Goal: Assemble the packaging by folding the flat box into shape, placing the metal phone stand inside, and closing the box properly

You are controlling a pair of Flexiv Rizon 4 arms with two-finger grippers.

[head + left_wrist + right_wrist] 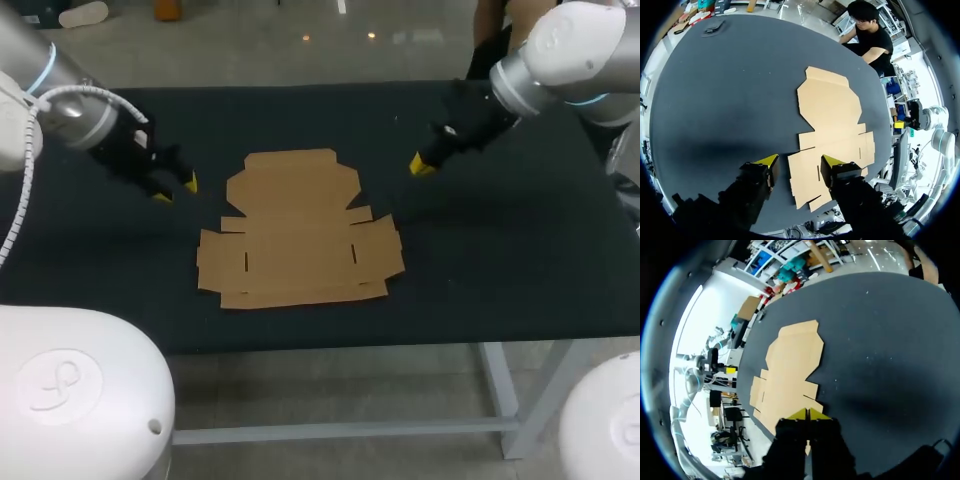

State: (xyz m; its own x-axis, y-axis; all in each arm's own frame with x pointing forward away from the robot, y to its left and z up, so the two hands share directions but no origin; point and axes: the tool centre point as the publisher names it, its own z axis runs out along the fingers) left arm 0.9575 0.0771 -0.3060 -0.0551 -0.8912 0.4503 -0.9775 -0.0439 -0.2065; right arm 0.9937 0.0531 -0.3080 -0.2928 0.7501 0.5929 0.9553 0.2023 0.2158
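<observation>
The flat brown cardboard box [300, 232] lies unfolded in the middle of the black table, flaps spread out. My left gripper [175, 188] hovers to its left, clear of the cardboard, with its yellow fingers apart and nothing between them. In the left wrist view the gripper [800, 162] is open above the near edge of the cardboard [832, 120]. My right gripper [421, 165] hangs off the box's far right corner, yellow tips pressed together and empty. The right wrist view shows that gripper [809, 414] shut just over the edge of the cardboard [790, 375]. A small dark object that I cannot make out lies near the table's far left corner.
The black table [500, 260] has bare cloth on all sides of the cardboard. A small dark object [712, 27] lies near a far corner of the table in the left wrist view; I cannot make out what it is.
</observation>
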